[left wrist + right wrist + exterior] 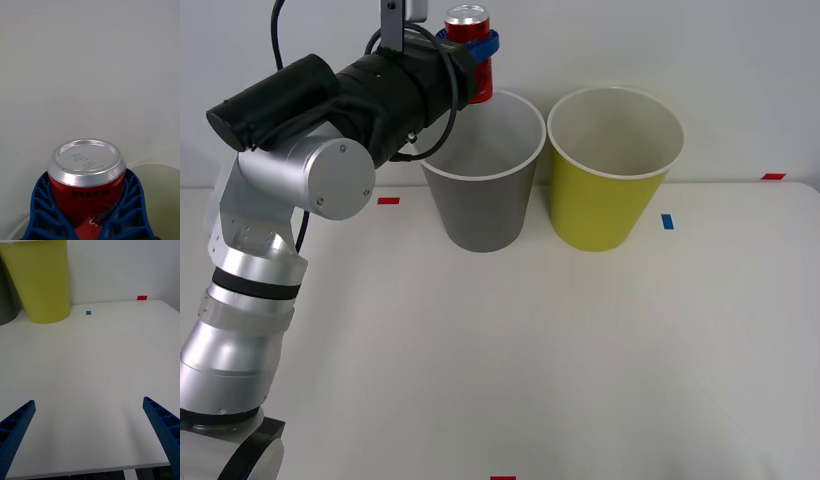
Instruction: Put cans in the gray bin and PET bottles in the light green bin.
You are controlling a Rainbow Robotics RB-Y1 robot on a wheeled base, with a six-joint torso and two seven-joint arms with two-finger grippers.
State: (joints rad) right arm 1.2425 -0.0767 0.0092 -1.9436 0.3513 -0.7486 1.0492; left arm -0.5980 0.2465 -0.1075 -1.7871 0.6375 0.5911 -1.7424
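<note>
A small red can with a silver end is held upright in my left gripper, shut on it, high above the far left rim of the gray bin. Up close in the left wrist view, blue fingers wrap the can from both sides. The light green bin stands right beside the gray one. My right gripper hangs open over bare table, with the light green bin far ahead of it. No PET bottles are in view.
Small red tape marks and a blue one lie on the white table. A pale wall rises just behind the bins.
</note>
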